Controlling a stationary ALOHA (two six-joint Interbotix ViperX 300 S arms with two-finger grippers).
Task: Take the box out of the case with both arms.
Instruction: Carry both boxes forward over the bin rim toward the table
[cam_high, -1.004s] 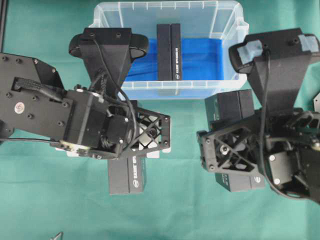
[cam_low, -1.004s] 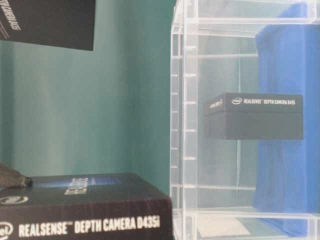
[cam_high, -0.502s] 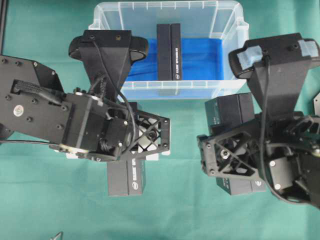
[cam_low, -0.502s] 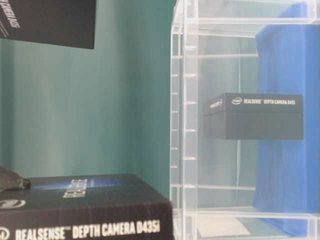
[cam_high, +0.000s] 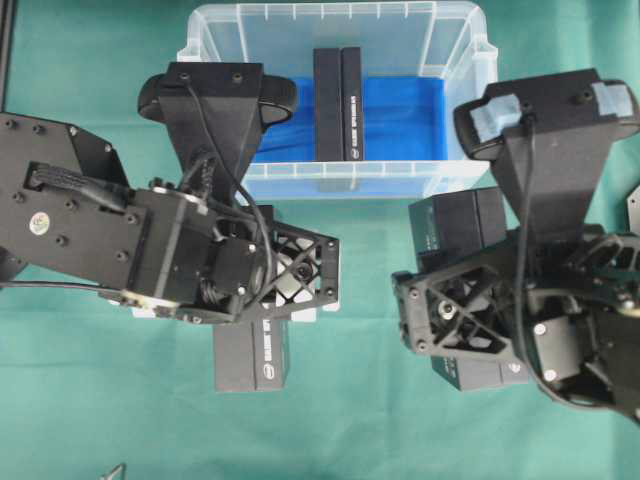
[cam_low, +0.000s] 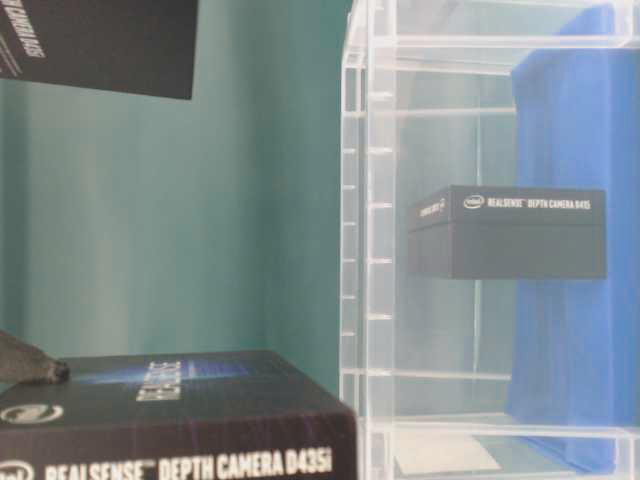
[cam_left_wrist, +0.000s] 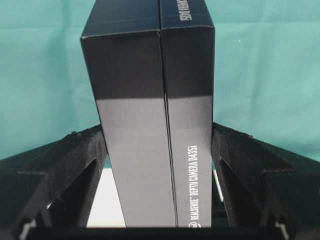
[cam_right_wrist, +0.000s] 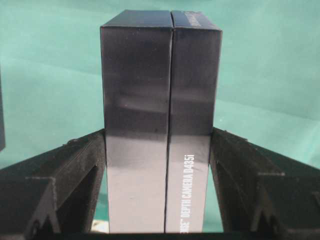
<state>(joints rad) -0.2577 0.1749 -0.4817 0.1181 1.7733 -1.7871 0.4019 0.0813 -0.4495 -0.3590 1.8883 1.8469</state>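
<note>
The case (cam_high: 340, 182) stands at the top middle, and one black box (cam_high: 338, 100) sits upright on its blue lining; the table-level view shows that box (cam_low: 510, 232) through the case's clear wall (cam_low: 365, 250). In front of the case, my left gripper (cam_high: 288, 275) is shut on a second black box (cam_high: 252, 358). In the left wrist view both fingers press that box's sides at the left gripper (cam_left_wrist: 157, 132). My right gripper (cam_high: 462, 312) is shut on a third black box (cam_high: 455, 215), and the right wrist view shows the right gripper (cam_right_wrist: 159, 134) clamped on it.
Teal cloth (cam_high: 80, 420) covers the table around the case. A white patch (cam_left_wrist: 107, 200) lies under the left gripper. A small metal piece (cam_high: 115, 470) lies at the bottom left, and a black plate (cam_high: 632, 205) is at the right edge. Two box parts (cam_low: 170, 420) show at the table-level view's left.
Both arms have stayed almost still with their boxes. In the table-level view the lower box has slid a little to the right. The box in the case has not moved.
</note>
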